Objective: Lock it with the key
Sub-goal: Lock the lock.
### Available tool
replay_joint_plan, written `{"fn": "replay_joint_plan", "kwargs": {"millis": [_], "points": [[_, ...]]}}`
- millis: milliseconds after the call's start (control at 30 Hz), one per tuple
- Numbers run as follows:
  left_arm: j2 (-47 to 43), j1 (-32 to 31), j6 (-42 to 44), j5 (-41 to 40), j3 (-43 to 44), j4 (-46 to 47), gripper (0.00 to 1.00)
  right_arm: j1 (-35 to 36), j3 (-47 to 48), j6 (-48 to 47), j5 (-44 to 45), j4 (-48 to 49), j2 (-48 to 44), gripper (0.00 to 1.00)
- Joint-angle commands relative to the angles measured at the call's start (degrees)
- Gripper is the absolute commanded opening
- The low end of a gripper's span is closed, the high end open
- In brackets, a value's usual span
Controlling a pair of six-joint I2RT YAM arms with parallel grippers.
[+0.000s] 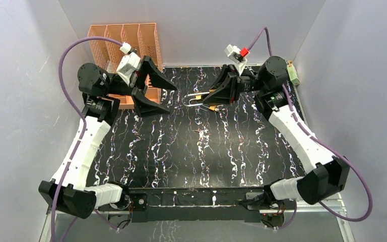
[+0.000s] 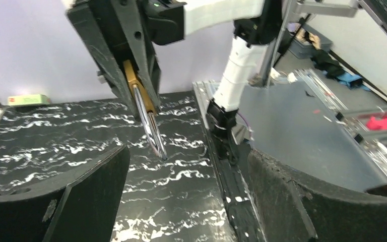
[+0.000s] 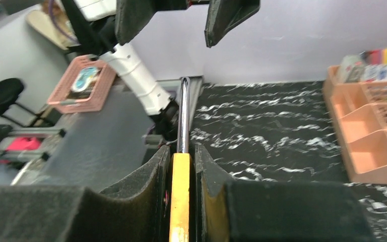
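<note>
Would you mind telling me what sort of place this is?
Probably a robotics lab test booth: plain walls enclose a black marbled tabletop, and an orange desk organiser stands at its far left corner.

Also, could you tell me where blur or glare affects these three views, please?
Top external: evenly lit, fairly sharp, though the padlock in the right gripper is small. Left wrist: its shackle glints; the left gripper fingers loom dark and soft. Right wrist: orange organizer and far background are blurred.
</note>
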Motion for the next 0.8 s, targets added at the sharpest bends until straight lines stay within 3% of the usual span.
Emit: {"fn": "replay_joint_plan", "kwargs": {"millis": [0, 100, 233, 300, 400, 600, 767], "points": [[3.1, 0.7, -17.5, 12.7, -1.7, 16.4, 0.86, -1.1, 4.0, 13.6, -11.3, 13.4, 2.9, 0.0], [3.5, -0.7, -15.0, 12.5, -0.7, 13.2, 0.81, -1.0, 6.0, 17.1, -12.0, 16.9, 5.1, 0.0], [3.9, -2.5, -8.2, 12.0, 0.8, 5.1, 0.71, -1.1, 7.2, 27.8, -12.4, 30.4, 8.3, 0.0], [4.4, -3.0, -8.3, 11.6, 0.4, 5.6, 0.63, -0.9, 8.2, 30.2, -12.3, 33.7, 9.6, 0.0], [5.2, -4.7, -8.6, 11.6, 0.2, 6.9, 0.59, -0.6, 9.4, 30.3, -11.7, 34.1, 11.0, 0.0], [6.7, -6.1, -10.6, 10.8, -0.3, 9.9, 0.57, 0.1, 10.9, 30.5, -11.0, 34.6, 12.6, 0.0], [7.7, -6.0, -14.7, 9.0, -1.3, 15.6, 0.66, 0.9, 12.1, 30.8, -11.2, 34.8, 13.4, 0.0]]}}
